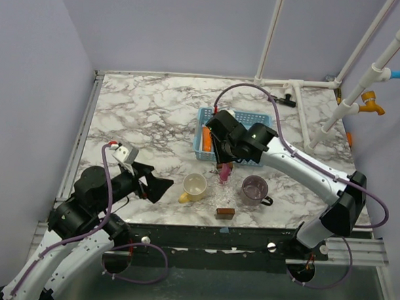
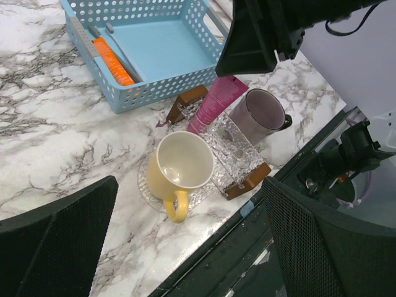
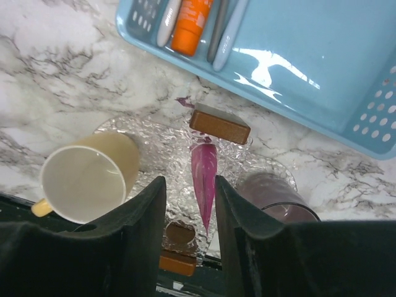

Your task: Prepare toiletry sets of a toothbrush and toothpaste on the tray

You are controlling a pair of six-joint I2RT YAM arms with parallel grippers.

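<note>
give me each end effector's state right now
left end effector: open, holding nothing
right end effector: open, above the pink toothpaste tube, not clamped

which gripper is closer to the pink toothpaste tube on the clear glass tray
Right. The right gripper hangs directly over the pink plastic toothpaste tube; the left gripper sits apart, beyond the yellow ceramic mug.
</note>
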